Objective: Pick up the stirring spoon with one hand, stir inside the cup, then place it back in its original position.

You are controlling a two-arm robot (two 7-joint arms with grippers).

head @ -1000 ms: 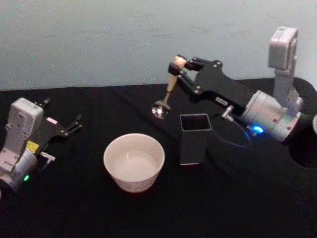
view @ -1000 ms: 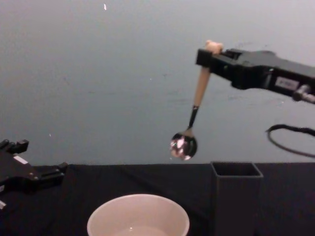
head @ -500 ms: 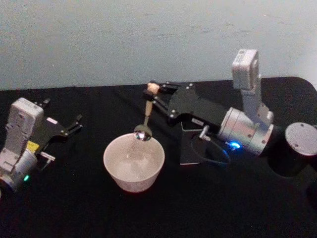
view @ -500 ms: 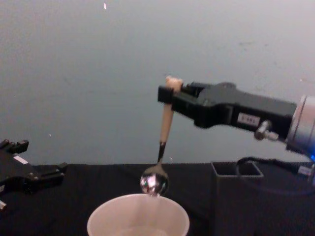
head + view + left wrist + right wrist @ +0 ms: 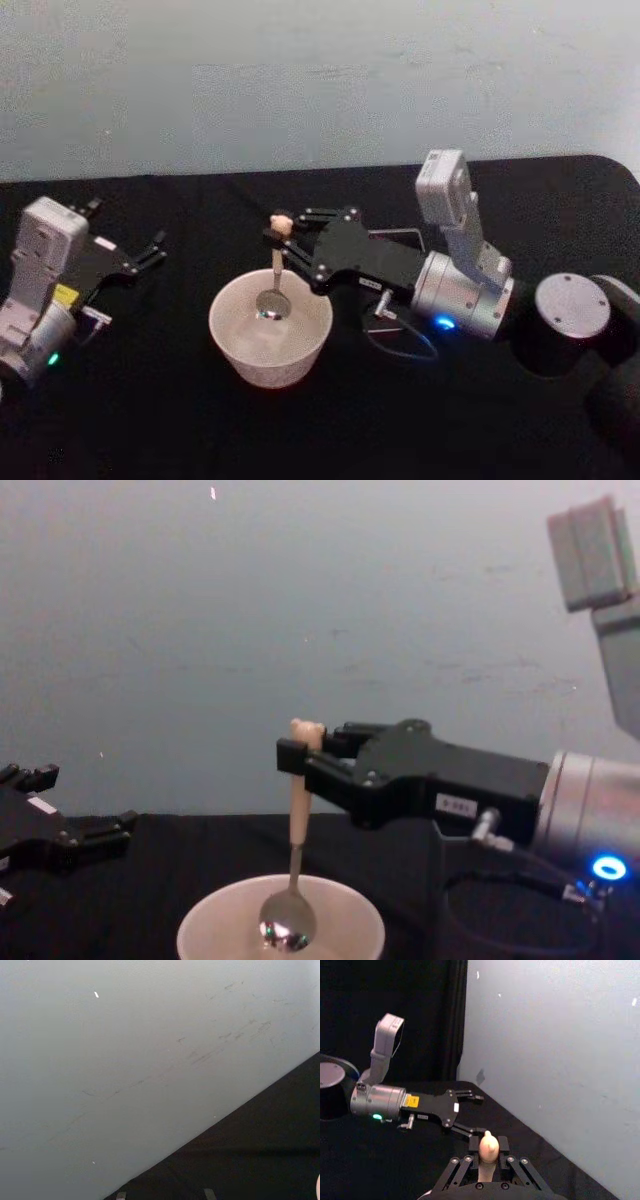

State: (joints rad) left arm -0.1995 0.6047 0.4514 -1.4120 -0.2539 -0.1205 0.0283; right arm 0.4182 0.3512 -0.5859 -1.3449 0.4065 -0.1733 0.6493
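Observation:
The stirring spoon (image 5: 274,272) stands nearly upright with its shiny bowl (image 5: 268,306) down inside the cream-white cup (image 5: 270,365). My right gripper (image 5: 283,232) is shut on the beige handle just below the bear head (image 5: 488,1147), above the cup's far side. From the chest, the spoon's bowl (image 5: 287,926) sits below the cup rim (image 5: 215,908), with the right gripper (image 5: 300,758) clamped high on the handle (image 5: 298,810). The original position, the dark holder, is hidden behind the right arm. My left gripper (image 5: 143,256) rests open at the table's left, apart from the cup.
A black cloth (image 5: 150,420) covers the table, with a pale wall (image 5: 300,80) behind it. The right arm's silver body (image 5: 462,290) and a looping cable (image 5: 400,345) lie right of the cup. The left gripper (image 5: 465,1110) shows open farther off in the right wrist view.
The right gripper has carried the spoon left and down; its bowl has gone from just above the cup's rim to inside the cup. The left arm has not moved.

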